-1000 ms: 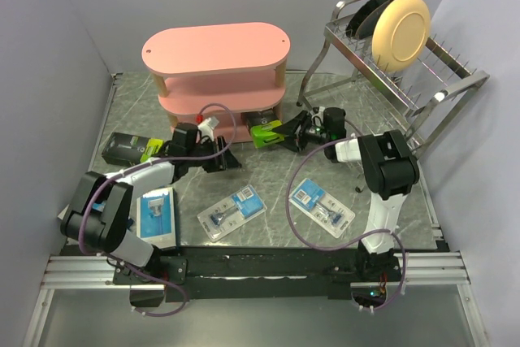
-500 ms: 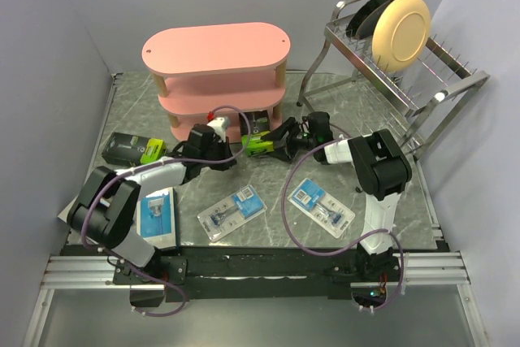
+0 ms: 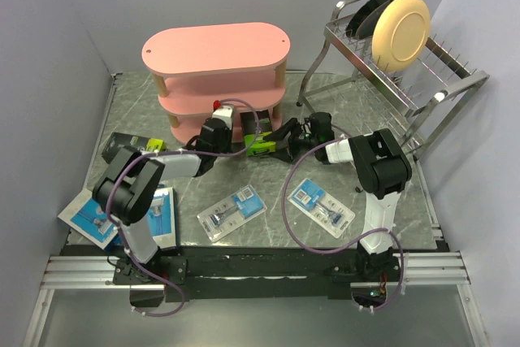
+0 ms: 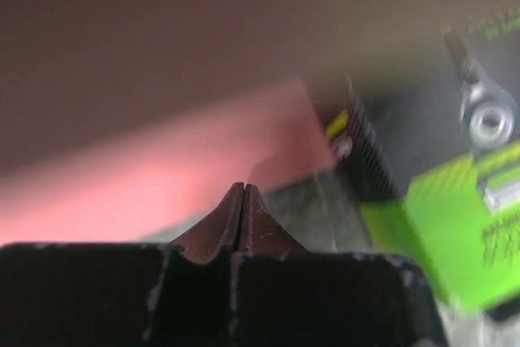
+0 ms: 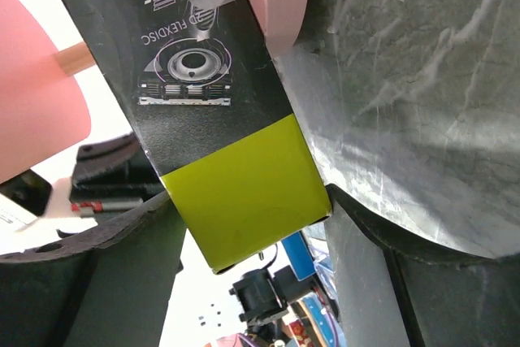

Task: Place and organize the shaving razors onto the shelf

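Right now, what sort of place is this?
Probably a robotics test cell, not a real home: bare grey walls box in a marble-look table, two robot arms are bolted to its near edge, and a pink shelf and dish rack stand as props.

**A:** What stands on the grey marbled surface (image 3: 260, 176)?

**B:** At the back, the pink shelf (image 3: 215, 50), and a wire dish rack (image 3: 459, 81) to its right.

**A:** And lying flat?

**B:** A black box (image 3: 118, 144) (lime-green at one end) on the left. Nearer, an outer blue-carded pack (image 3: 88, 217) at the left edge, an inner blue-carded pack (image 3: 160, 214) just beside it, then a middle blister pack (image 3: 231, 210) and a right blister pack (image 3: 322, 205).
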